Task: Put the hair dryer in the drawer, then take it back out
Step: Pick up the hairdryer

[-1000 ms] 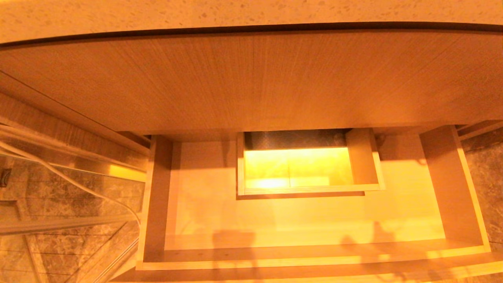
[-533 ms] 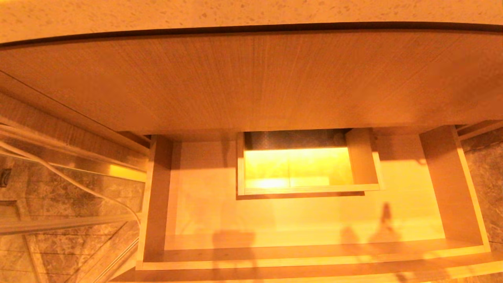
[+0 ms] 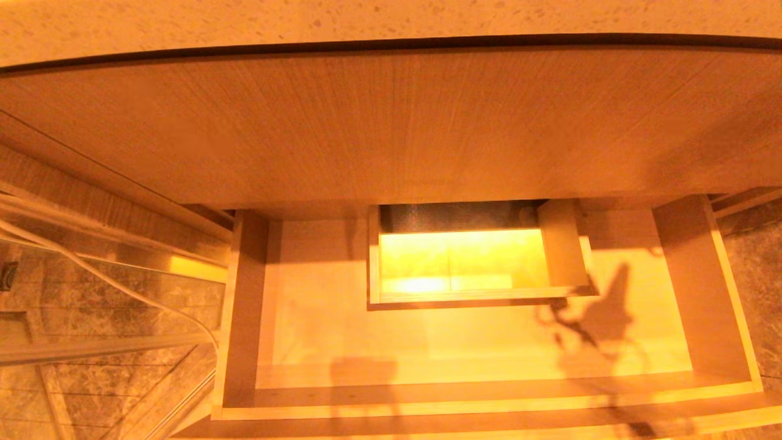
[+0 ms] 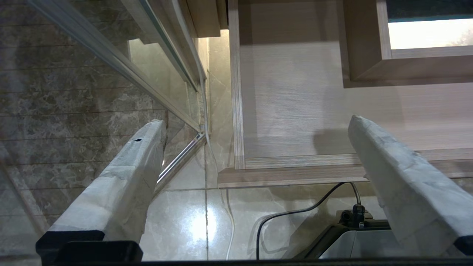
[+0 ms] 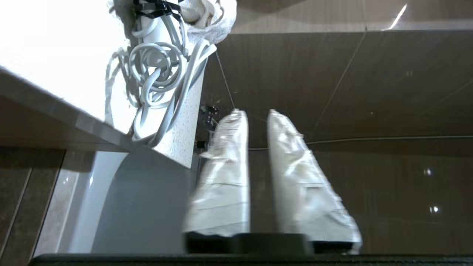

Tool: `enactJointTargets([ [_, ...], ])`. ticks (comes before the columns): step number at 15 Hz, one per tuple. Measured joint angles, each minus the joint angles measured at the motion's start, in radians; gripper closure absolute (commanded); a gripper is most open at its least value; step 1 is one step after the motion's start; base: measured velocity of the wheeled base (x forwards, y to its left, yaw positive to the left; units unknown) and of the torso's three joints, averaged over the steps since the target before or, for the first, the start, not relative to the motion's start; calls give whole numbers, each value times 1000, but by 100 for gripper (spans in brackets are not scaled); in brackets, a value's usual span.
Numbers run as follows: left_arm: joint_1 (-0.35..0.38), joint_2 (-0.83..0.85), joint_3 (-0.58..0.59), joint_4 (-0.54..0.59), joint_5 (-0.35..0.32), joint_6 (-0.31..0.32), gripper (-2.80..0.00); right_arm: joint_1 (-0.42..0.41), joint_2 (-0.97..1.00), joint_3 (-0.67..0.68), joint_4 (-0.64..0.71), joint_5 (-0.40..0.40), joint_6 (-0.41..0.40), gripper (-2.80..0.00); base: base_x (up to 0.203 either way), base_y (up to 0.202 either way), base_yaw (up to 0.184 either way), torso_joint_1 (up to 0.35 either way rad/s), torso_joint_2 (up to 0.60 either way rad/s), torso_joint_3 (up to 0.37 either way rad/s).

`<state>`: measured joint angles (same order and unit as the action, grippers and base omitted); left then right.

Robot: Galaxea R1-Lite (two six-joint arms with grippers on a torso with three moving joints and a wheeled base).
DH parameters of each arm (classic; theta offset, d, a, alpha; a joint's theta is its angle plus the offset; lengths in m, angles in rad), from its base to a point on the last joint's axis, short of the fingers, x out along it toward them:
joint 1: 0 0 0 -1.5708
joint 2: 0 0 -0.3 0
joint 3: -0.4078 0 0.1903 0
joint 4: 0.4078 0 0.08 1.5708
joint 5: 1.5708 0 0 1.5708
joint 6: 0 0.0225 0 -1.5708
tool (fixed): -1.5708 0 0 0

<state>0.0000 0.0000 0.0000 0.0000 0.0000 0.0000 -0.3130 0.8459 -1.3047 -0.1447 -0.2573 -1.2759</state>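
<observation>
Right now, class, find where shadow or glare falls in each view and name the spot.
Head view: a pointed shadow lies on the drawer floor, right of the brightly lit cut-out. Left wrist view: a glare spot on the floor tile. Right wrist view: the counter beside the coiled cord glares white.

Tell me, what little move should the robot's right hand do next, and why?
Probably open the right gripper wider and ease toward the corded white hair dryer on the counter. Its fingers stand only slightly apart with nothing between them, and the drawer is open and empty. The left gripper is parked open beside the drawer.
</observation>
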Motion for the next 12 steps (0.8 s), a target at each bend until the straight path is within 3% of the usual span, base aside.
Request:
enactJointTargets([
  [2,0,0,0,0,0,0,-280,-3,52,0,-68,-22,2,-280,0,0,0,0,0,0],
  [7,0,0,0,0,0,1,-280,-6,88,16,-76,-62,5,-280,0,0,0,0,0,0],
  [10,0,0,0,0,0,0,-280,-7,92,42,-76,-157,6,-280,0,0,0,0,0,0],
  [12,0,0,0,0,0,0,-280,-6,100,51,-80,-178,5,-280,0,0,0,0,0,0],
])
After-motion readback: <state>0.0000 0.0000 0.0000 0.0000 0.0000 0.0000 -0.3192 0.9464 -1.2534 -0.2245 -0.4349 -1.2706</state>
